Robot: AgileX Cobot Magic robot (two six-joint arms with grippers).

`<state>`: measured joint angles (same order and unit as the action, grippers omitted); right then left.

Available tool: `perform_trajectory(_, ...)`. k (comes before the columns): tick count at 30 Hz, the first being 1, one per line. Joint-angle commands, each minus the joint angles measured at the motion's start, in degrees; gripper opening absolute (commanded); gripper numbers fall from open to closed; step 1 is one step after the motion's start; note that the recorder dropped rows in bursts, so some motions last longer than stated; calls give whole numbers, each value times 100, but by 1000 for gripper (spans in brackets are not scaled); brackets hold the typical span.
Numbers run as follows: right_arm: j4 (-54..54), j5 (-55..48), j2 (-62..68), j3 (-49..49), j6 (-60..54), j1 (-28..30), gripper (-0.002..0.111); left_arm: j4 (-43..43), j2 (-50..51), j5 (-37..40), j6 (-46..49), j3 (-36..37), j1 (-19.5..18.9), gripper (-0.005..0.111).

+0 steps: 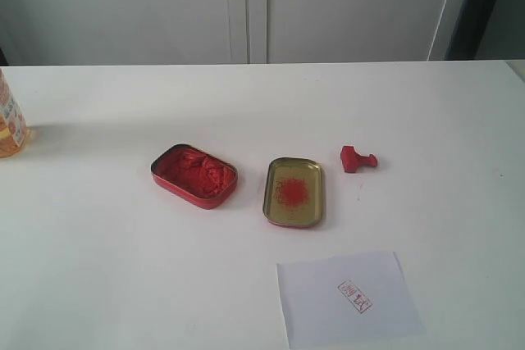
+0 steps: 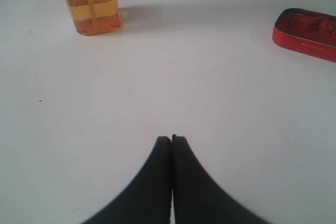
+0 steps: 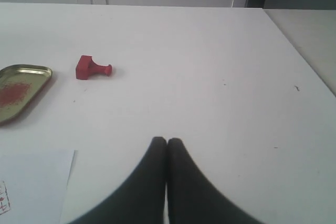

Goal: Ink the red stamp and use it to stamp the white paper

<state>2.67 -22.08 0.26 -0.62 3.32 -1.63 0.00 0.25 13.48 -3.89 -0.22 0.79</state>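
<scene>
while over the bench (image 1: 98, 284) the left end effector (image 2: 171, 139) and right end effector (image 3: 167, 141) sit pressed together and empty, the white paper (image 1: 349, 297) near the right one already bears a print, the tin lid (image 1: 294, 192) sits farther ahead, and beside it the red stamp (image 3: 89, 68) lies tipped over. stamping looks done; another print calls for opening and reaching forward.

imprint (image 1: 354, 296) on white paper (image 1: 316, 307): illeg.

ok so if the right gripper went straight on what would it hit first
Probably nothing: the right gripper, shut, points across bare table toward the far edge. The stamp lies well off that line, as does the lid. Depth is hard to judge.
</scene>
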Motion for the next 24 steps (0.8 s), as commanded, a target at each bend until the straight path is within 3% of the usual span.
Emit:
perform_trajectory(1,17,188,-26,62,-47,63,0,0,-25,-15,-14,22,-3,0)
perform_trajectory(24,17,216,-26,62,-47,63,0,0,-25,-15,-14,22,-3,0)
